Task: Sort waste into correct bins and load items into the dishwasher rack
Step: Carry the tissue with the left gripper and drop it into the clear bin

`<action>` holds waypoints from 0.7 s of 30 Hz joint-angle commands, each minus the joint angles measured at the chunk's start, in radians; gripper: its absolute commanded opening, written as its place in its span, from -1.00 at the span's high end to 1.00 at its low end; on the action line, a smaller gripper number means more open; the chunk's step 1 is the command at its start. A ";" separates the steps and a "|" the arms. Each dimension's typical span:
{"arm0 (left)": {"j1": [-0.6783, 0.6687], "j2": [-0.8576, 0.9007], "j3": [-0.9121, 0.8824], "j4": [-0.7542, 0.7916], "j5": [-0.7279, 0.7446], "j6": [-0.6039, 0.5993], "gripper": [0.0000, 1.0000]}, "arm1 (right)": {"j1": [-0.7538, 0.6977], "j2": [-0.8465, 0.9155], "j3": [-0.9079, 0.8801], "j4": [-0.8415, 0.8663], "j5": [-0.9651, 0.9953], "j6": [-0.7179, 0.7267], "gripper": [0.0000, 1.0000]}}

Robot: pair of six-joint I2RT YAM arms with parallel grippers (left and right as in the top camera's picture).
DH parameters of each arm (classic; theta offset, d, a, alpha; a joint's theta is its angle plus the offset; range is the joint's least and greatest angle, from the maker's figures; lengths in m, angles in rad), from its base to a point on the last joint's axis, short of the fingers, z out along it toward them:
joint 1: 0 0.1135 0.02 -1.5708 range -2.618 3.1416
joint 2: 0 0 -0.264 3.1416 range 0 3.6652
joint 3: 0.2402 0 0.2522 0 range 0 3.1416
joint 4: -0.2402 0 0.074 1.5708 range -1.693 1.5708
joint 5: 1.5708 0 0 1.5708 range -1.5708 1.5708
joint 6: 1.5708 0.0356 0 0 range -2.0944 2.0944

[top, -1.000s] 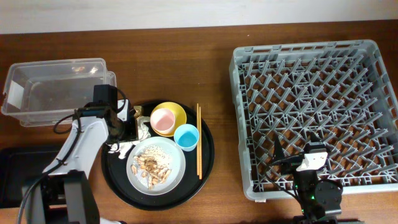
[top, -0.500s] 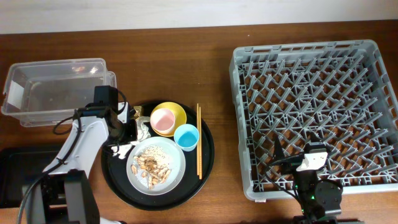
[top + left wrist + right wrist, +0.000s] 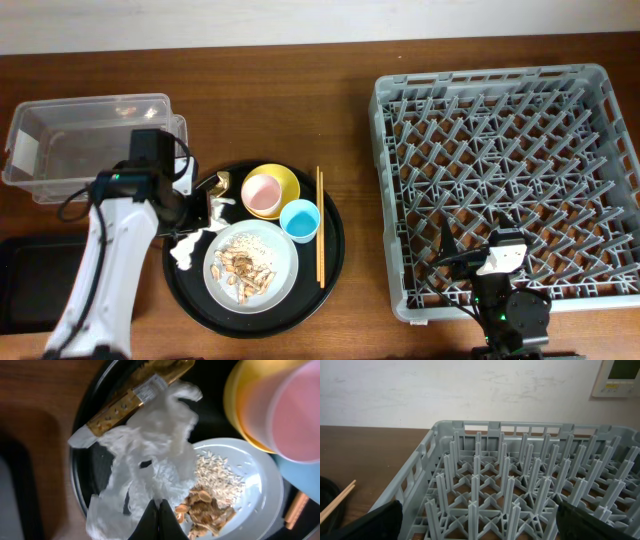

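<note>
My left gripper is shut on the crumpled white napkin, pinching its near edge beside the plate's food scraps. A gold wrapper lies at the napkin's far end. In the overhead view the napkin hangs at the left rim of the round tray, under my left gripper. The grey plate holds scraps and rice. A pink cup sits in the yellow bowl, with the blue cup and chopsticks beside them. My right gripper stands open over the dishwasher rack.
The round black tray carries all the dishes. Behind my left arm stands the clear tub, and a shallow black tray lies at the front left. The rack fills the right side.
My left gripper has shut on the napkin and risen, lifting it. The right arm has not moved.
</note>
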 commanded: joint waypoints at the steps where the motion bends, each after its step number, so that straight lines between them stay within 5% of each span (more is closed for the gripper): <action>1: 0.004 -0.093 0.018 -0.015 -0.006 -0.002 0.99 | 0.005 -0.005 -0.008 -0.003 0.009 0.005 -0.97; 15: 0.004 -0.381 0.019 0.051 -0.007 -0.103 0.99 | 0.005 -0.005 -0.008 -0.003 0.008 0.005 -0.97; 21: 0.004 -0.487 0.019 0.206 -0.012 -0.103 0.99 | 0.005 -0.005 -0.008 -0.003 0.008 0.005 -0.97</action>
